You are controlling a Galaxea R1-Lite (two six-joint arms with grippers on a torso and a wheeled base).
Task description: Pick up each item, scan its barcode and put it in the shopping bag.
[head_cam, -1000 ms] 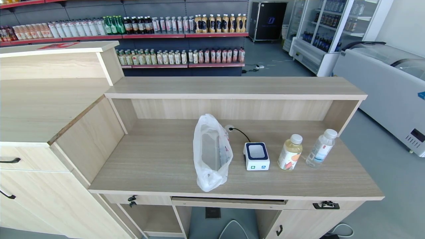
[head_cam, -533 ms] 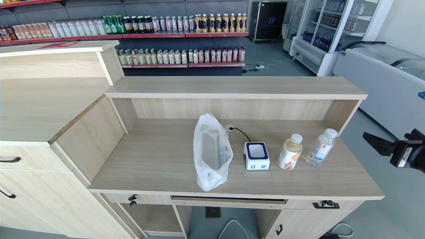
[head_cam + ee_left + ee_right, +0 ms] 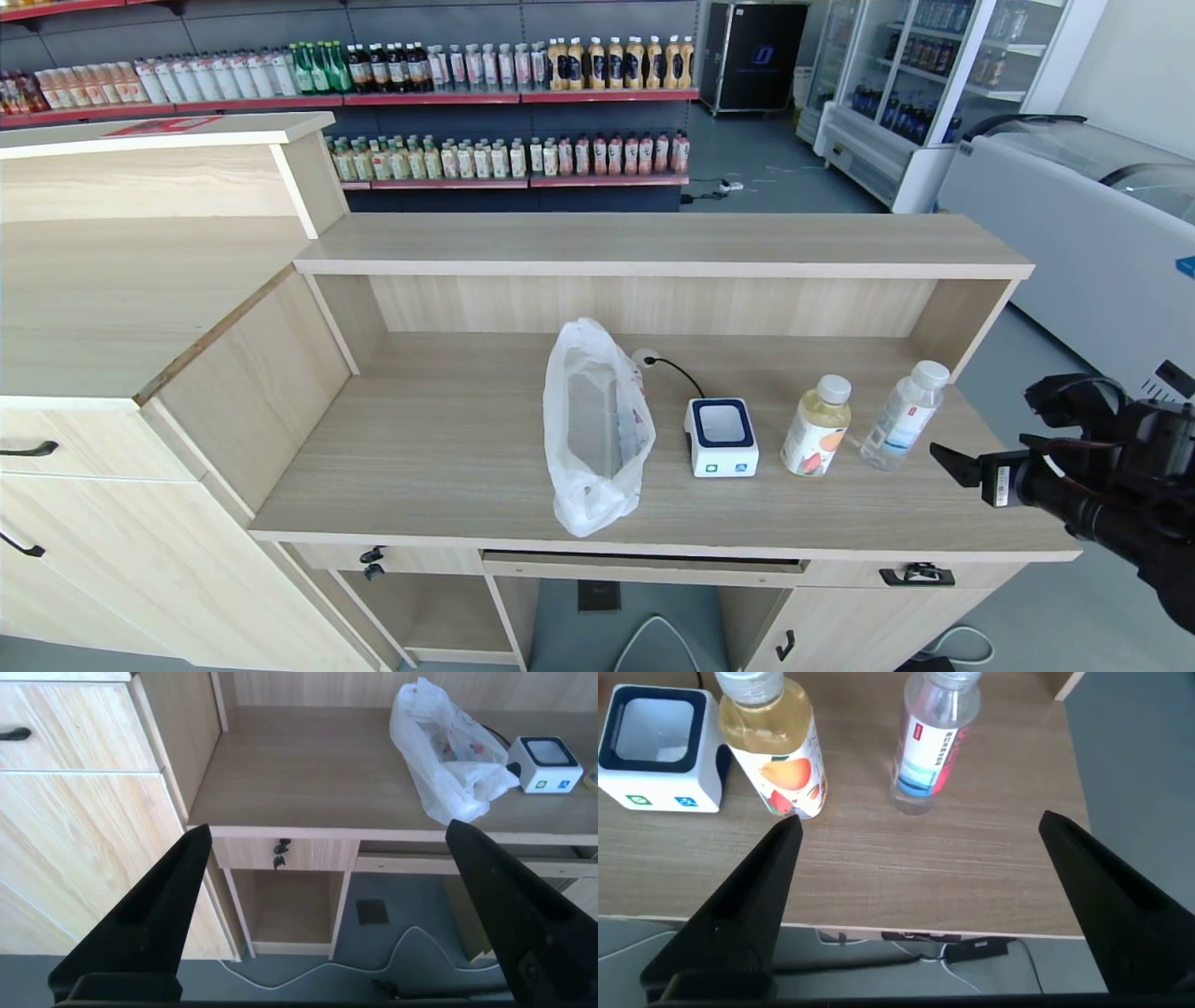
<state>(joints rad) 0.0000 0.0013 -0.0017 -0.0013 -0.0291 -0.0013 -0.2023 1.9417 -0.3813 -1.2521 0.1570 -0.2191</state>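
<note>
In the head view, the shopping bag (image 3: 597, 429) stands open on the worktop (image 3: 448, 448). The scanner (image 3: 721, 437) sits just beside it on the right, then come the juice bottle (image 3: 817, 427) and the water bottle (image 3: 904, 417), both upright and a little apart. The right end effector (image 3: 1004, 434) hangs off the worktop's right end, near the water bottle, with its fingers apart and nothing between them.

In the left wrist view, the left end effector (image 3: 327, 831) sits low in front of the worktop, fingers spread wide and empty. The shopping bag (image 3: 444, 747) and the scanner (image 3: 547, 763) lie beyond it.

In the right wrist view, the right end effector (image 3: 920, 826) frames the water bottle (image 3: 934, 737) and the juice bottle (image 3: 775, 751), touching neither. The scanner (image 3: 659, 747) is beside the juice bottle.

We judge that the first pick-up is in hand, since both bottles are unscanned on the worktop. The next move calls for bringing the open fingers around the water bottle's body and closing gently so that it does not tip, then turning its label towards the scanner window
</note>
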